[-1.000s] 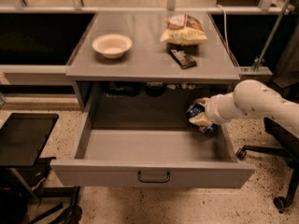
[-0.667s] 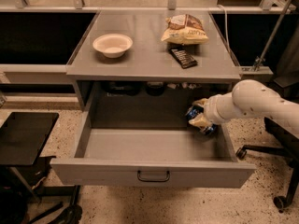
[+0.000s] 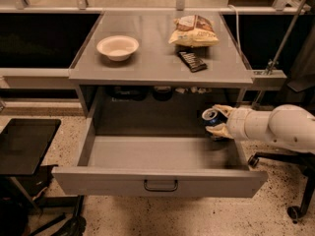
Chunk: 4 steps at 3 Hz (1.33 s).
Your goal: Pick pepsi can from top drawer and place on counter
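Observation:
The pepsi can [image 3: 211,118], blue with a silver end, is tilted at the right rear of the open top drawer [image 3: 157,181], a little above the drawer floor. My gripper [image 3: 215,121] reaches in from the right over the drawer's side wall and is shut on the can, one pale finger above it and one below. The white arm stretches off to the right. Above the drawer lies the grey counter [image 3: 152,58].
On the counter are a white bowl [image 3: 117,47], a chip bag [image 3: 193,32] and a dark rectangular bar [image 3: 192,61]. A black side table [image 3: 22,144] stands at the left. An office chair base [image 3: 295,191] is at the right.
The can and gripper sit slightly higher in the drawer than a second ago; the arm has also turned and shifted to the right.

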Tool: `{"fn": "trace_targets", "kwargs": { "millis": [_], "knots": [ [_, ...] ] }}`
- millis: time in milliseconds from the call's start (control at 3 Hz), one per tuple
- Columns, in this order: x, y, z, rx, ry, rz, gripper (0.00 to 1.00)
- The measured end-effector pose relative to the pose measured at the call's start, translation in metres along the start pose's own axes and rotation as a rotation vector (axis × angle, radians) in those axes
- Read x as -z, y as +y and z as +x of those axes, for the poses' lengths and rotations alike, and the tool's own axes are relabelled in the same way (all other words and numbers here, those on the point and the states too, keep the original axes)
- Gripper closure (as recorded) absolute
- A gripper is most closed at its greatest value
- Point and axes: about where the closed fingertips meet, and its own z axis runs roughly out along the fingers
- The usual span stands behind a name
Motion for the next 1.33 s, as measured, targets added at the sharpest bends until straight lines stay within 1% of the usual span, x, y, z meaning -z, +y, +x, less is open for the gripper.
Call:
{"fn": "trace_targets", "kwargs": {
  "millis": [333, 667, 1000, 1333],
  "knots": [
    [0.030, -0.016, -0.009, -0.021, -0.125, 0.105, 1.00],
    [0.102, -0.055, -0.015, 0.003, -0.271, 0.238, 1.00],
    [0.181, -0.100, -0.012, 0.018, -0.383, 0.337, 1.00],
    [0.256, -0.162, -0.023, 0.050, -0.456, 0.416, 1.00]
  ]
}}
